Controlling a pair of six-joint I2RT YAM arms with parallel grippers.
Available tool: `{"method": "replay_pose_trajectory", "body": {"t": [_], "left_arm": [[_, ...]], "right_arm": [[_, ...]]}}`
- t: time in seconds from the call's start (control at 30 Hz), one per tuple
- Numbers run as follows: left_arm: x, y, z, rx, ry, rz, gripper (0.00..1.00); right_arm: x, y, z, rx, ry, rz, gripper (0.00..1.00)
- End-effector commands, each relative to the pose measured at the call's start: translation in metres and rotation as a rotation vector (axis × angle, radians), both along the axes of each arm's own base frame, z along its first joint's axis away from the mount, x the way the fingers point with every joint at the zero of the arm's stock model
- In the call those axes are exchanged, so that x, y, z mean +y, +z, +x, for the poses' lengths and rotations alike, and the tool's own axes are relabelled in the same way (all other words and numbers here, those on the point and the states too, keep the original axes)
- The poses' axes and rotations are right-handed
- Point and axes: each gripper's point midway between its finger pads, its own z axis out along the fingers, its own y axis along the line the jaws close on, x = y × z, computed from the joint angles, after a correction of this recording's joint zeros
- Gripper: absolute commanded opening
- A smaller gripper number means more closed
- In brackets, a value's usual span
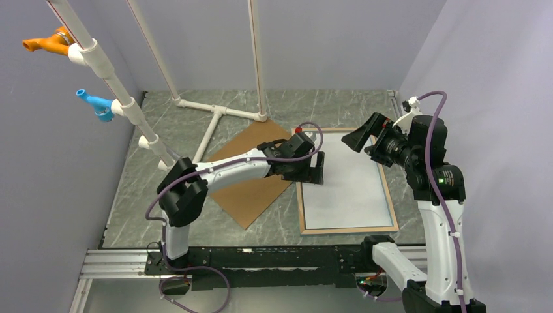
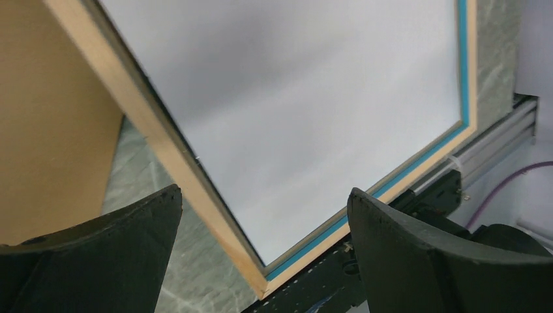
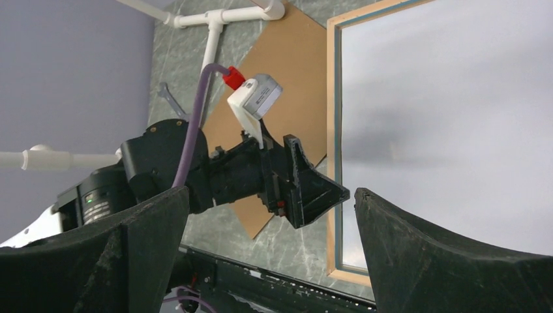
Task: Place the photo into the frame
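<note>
The frame lies flat on the table at centre right, its light wood rim up with a blue inner edge. Inside it lies the photo, plain white back up, filling the opening. My left gripper hovers over the frame's left rim, open and holding nothing. My right gripper is raised over the frame's far right corner, open and empty. In the right wrist view the left gripper shows beside the frame and photo.
A brown backing board lies left of the frame, under the left arm. White PVC pipes stand at the back, with blue and orange fittings on the left pipe. A metal rail runs along the near edge.
</note>
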Motion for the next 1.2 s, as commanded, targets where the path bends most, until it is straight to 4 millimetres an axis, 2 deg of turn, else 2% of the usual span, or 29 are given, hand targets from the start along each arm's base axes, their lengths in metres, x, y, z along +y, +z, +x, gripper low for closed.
{"method": "replay_pose_trajectory", "body": {"t": [0.0, 0.27, 0.43, 0.6, 0.8, 1.03, 1.17], "left_arm": [[0.029, 0.039, 0.010, -0.141, 0.071, 0.095, 0.99], [0.092, 0.085, 0.015, -0.358, 0.209, 0.229, 0.99], [0.140, 0.092, 0.003, -0.400, 0.283, 0.307, 0.99], [0.180, 0.077, -0.017, -0.364, 0.304, 0.380, 0.99], [0.214, 0.041, -0.049, -0.264, 0.290, 0.441, 0.99], [0.234, -0.003, -0.085, -0.137, 0.273, 0.416, 0.99], [0.233, -0.022, -0.101, -0.076, 0.266, 0.339, 1.00]], "right_arm": [[0.002, 0.012, 0.001, -0.050, 0.004, 0.021, 0.99], [0.004, 0.008, 0.002, -0.044, 0.011, 0.029, 0.99], [0.009, -0.004, 0.005, -0.016, 0.036, 0.050, 1.00], [0.016, -0.022, 0.010, 0.027, 0.064, 0.076, 1.00], [0.031, -0.053, 0.016, 0.111, 0.135, 0.135, 0.99], [0.050, -0.094, 0.028, 0.210, 0.189, 0.100, 0.99], [0.081, -0.123, 0.033, 0.274, 0.259, 0.009, 0.99]]}}
